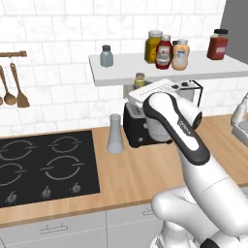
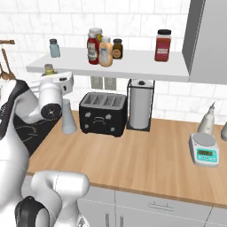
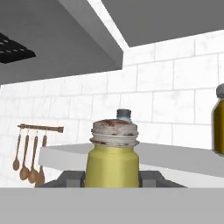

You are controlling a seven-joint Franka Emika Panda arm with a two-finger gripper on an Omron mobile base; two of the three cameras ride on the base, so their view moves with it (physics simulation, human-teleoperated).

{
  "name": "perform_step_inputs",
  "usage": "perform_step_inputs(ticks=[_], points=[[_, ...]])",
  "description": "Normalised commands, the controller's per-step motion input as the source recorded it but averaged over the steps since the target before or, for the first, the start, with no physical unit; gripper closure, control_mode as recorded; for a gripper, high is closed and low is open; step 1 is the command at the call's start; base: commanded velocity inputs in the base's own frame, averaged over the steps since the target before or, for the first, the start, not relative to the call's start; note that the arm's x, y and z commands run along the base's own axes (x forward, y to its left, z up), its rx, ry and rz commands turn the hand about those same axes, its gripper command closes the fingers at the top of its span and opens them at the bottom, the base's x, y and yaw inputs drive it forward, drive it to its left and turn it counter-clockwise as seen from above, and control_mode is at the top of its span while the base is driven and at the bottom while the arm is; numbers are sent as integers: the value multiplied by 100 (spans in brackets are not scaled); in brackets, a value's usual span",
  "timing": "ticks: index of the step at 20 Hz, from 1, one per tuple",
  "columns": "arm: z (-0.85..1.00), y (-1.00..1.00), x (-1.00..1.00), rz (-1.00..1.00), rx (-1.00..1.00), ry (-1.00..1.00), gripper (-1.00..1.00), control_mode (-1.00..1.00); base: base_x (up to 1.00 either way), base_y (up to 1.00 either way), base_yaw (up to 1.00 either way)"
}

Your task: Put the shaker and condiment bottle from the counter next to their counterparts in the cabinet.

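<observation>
Shaker, olive-yellow, upright: we logged it clamped between the jaws, long axis vertical. Blue-grey counterpart stood beyond and slightly above the jaws, on the cabinet shelf ahead.

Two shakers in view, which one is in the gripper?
The small olive-yellow shaker with the worn grey cap, clamped in the gripper just below the shelf. The pale blue-grey shaker stands free on the shelf, alone at its left end.

We see flat, even, bright rendered light, soft shadow under the shelf, no glare, slightly soft, blocky textures.
</observation>
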Motion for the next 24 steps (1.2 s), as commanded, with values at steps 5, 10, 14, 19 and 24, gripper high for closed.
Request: perform_step_inputs(ticks=[5, 10, 14, 19, 24], points=[[34, 0, 1, -4, 1, 0, 100, -100, 0, 0, 0], [34, 0, 14, -5, 0, 0, 100, -100, 0, 0, 0], [26, 0, 35, -5, 0, 0, 100, -100, 0, 0, 0], [17, 0, 39, -2, 0, 0, 100, -100, 0, 0, 0], [18, 0, 28, -1, 0, 0, 100, -100, 0, 0, 0]])
